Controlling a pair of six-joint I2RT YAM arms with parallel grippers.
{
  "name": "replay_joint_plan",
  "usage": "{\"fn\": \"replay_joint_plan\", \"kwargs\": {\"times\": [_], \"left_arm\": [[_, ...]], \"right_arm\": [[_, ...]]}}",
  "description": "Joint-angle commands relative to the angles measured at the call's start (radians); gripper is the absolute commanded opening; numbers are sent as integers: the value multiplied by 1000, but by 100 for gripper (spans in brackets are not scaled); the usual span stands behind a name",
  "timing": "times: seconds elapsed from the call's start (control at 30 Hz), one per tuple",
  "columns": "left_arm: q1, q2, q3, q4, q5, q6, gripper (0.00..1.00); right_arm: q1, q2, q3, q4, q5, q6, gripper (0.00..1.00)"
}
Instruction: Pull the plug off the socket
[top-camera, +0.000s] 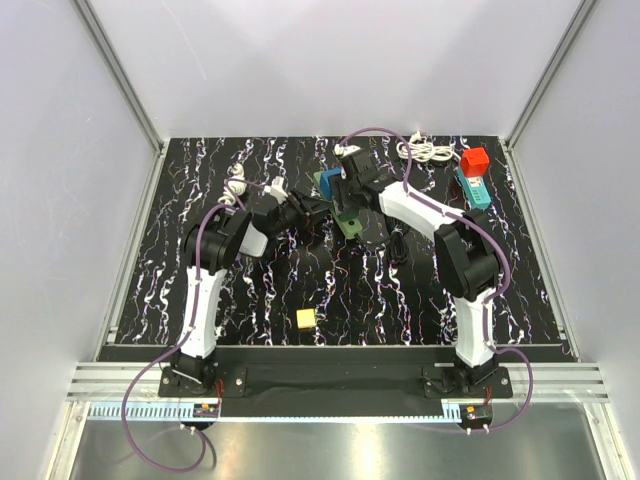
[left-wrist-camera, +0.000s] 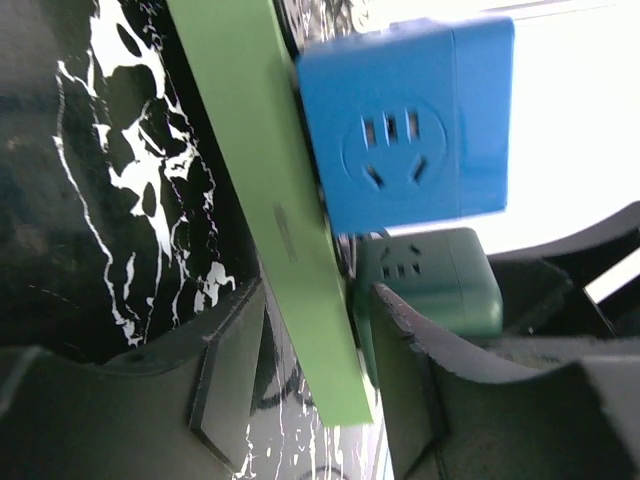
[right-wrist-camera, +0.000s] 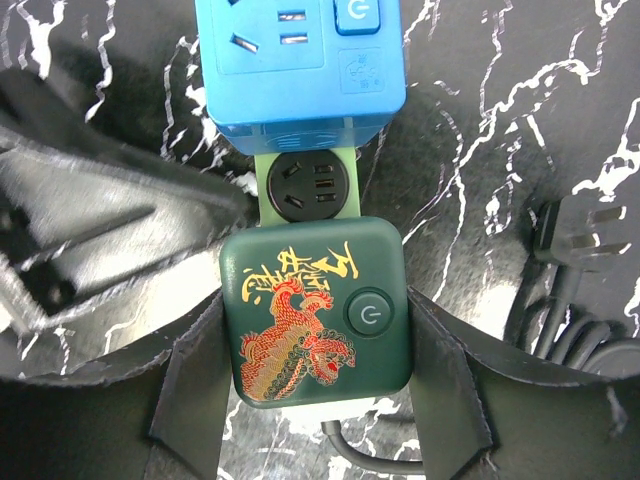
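Right gripper (right-wrist-camera: 315, 310): fingers are seen pressed against two opposite sides of the dark green cube plug (right-wrist-camera: 310, 340), which bears a dragon decal and a power button. The plug is judged to be pinched between them.

Just beyond the fingertips, an empty round outlet (right-wrist-camera: 305, 185) is exposed on the light green power strip (left-wrist-camera: 265, 150). Further beyond it, a blue cube adapter (right-wrist-camera: 290, 60) is seated on the same strip. To the right of this gripper, apart from it, a loose black plug (right-wrist-camera: 575, 230) with its cable is noted on the marbled table (right-wrist-camera: 500, 120).

Left gripper (left-wrist-camera: 320, 300): the strip is bracketed edge-on between the fingers. Whether the pads actually press on it cannot be told from the wrist view. The dark green plug is seen just past the right-hand finger, tilted, with a small gap to the strip face.

Progress: the plug is held and the socket strip is straddled for bracing, so the approach is judged done. Only a small gap is seen between plug and strip, so the extraction itself is judged not yet done. What is left is a straight pull away from the strip face while the strip is held down.
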Motion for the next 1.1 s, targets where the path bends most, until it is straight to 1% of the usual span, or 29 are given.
{"fn": "replay_joint_plan", "kwargs": {"times": [0.0,0.1,0.17,0.27,0.4,0.43,0.53,0.7,0.77,0.87,0.93,0.97,1.0,1.07], "left_arm": [[1,8,25,47,-35,2,54],[-7,29,46,45,-21,-4,54],[-13,40,51,33,-26,-3,52],[-15,52,48,36,-32,-9,51],[-18,66,61,47,-29,-18,45],[-18,67,63,48,-29,-18,41],[-19,80,72,62,-20,-30,39],[-21,84,86,59,-12,-26,39],[-24,84,94,53,-12,-21,43],[-28,90,106,47,-11,-23,43],[-28,96,111,50,-9,-27,36],[-28,98,115,51,-8,-32,31],[-28,100,118,48,-4,-32,23],[-28,97,115,19,-9,-14,16]], "right_arm": [[14,-120,-2,85,-43,13,0],[12,-118,-3,88,-52,14,0],[14,-114,3,91,-57,17,0],[14,-111,14,88,-58,20,0],[12,-106,24,88,-75,30,0],[14,-103,24,88,-77,31,0],[14,-91,24,91,-84,42,0],[14,-77,24,97,-97,51,0],[14,-74,23,101,-103,56,0],[14,-75,20,104,-110,63,0],[14,-78,18,110,-110,71,0],[15,-78,17,110,-110,76,0],[15,-81,17,111,-112,77,0],[15,-84,15,110,-110,77,0]]}}
